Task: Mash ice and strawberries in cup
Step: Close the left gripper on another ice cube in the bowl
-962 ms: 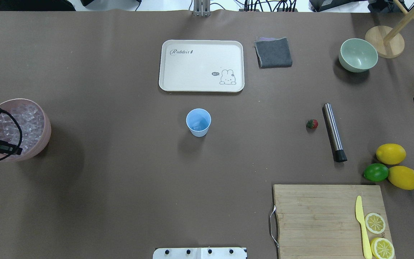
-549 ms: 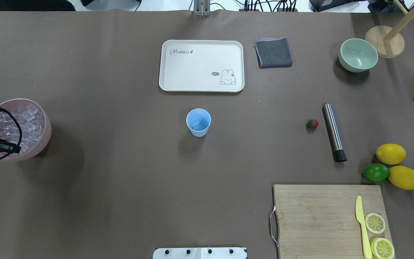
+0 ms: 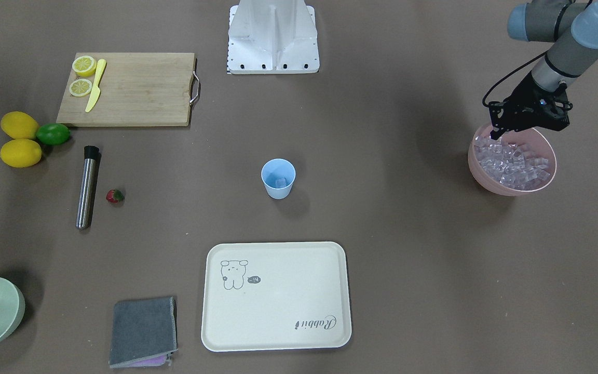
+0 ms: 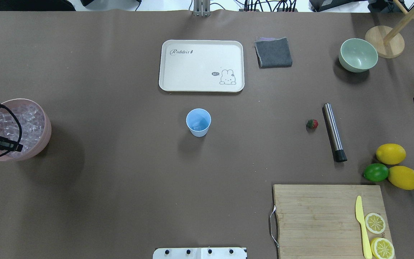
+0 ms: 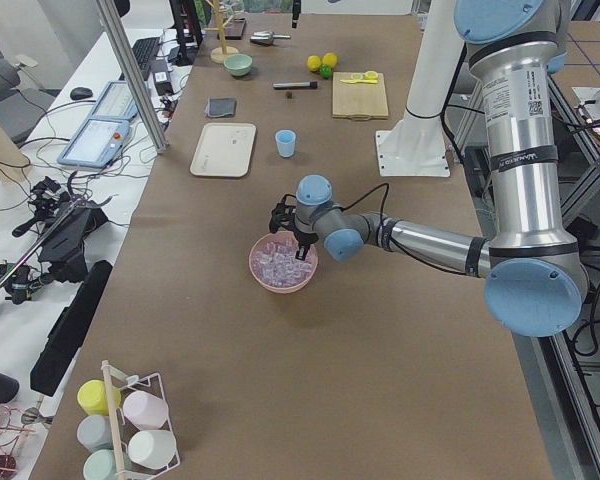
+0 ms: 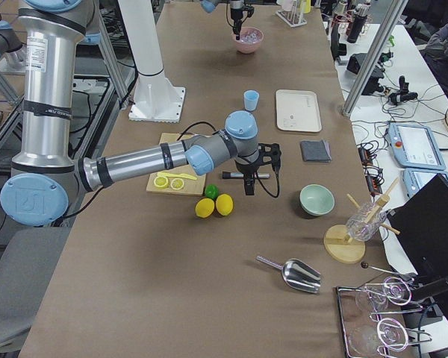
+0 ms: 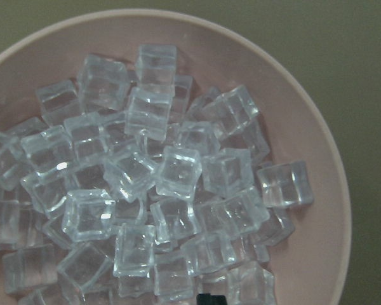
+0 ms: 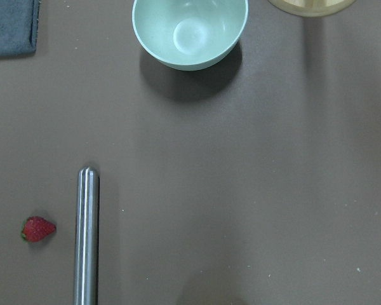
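Brown-covered table (image 4: 120,201), white side bench (image 5: 40,140) strewn with cables (image 5: 55,195), aluminium post (image 5: 130,70), even light.

Overhead camera behind my shoulders, front camera facing me, both sharing the small light-blue plastic cup (image 4: 198,132), side cameras at either end, left wrist camera close over round pink bowl (image 7: 319,147), right wrist higher above pale green bowl (image 8: 190,35).
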Controlling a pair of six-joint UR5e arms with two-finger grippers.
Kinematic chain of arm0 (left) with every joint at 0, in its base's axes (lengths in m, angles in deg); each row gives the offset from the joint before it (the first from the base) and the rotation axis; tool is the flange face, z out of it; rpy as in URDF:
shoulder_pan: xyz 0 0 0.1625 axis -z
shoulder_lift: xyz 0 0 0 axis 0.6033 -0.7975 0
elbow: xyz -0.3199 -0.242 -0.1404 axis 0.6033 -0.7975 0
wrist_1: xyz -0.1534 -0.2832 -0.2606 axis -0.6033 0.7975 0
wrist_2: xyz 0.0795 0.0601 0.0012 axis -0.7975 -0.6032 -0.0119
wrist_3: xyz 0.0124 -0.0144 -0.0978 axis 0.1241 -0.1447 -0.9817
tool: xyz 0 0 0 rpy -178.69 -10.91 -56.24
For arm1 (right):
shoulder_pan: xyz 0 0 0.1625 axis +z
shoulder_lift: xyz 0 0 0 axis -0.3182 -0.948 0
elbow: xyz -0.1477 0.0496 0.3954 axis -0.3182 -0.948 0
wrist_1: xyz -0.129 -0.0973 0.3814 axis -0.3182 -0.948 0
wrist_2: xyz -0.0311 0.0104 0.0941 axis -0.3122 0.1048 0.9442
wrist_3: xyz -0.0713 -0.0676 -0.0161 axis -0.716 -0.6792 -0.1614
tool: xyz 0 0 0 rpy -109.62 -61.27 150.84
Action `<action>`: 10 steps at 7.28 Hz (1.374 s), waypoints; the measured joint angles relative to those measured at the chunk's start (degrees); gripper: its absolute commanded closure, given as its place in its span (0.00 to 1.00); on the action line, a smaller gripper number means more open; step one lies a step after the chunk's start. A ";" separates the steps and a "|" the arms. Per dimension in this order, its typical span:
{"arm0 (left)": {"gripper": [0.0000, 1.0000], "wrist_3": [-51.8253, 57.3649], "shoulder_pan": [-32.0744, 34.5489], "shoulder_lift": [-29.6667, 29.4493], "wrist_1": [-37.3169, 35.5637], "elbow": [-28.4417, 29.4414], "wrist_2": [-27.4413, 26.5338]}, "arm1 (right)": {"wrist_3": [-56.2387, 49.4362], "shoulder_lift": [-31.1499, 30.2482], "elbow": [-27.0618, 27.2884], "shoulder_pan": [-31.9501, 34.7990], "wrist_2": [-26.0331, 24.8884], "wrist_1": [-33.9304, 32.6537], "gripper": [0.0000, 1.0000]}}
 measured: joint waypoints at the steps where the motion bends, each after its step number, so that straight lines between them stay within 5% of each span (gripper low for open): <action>1: 0.50 -0.04 -0.02 -0.41 -0.04 0.18 0.14 | 0.00 0.00 0.00 0.00 0.00 0.00 0.00; 3: 0.40 -0.22 -0.16 -1.29 -0.11 0.51 0.05 | 0.00 0.00 0.00 0.00 0.00 0.00 0.00; 10: 0.40 7.20 2.70 -1.39 -2.65 2.04 0.34 | 0.00 0.00 0.00 0.00 0.00 0.00 0.00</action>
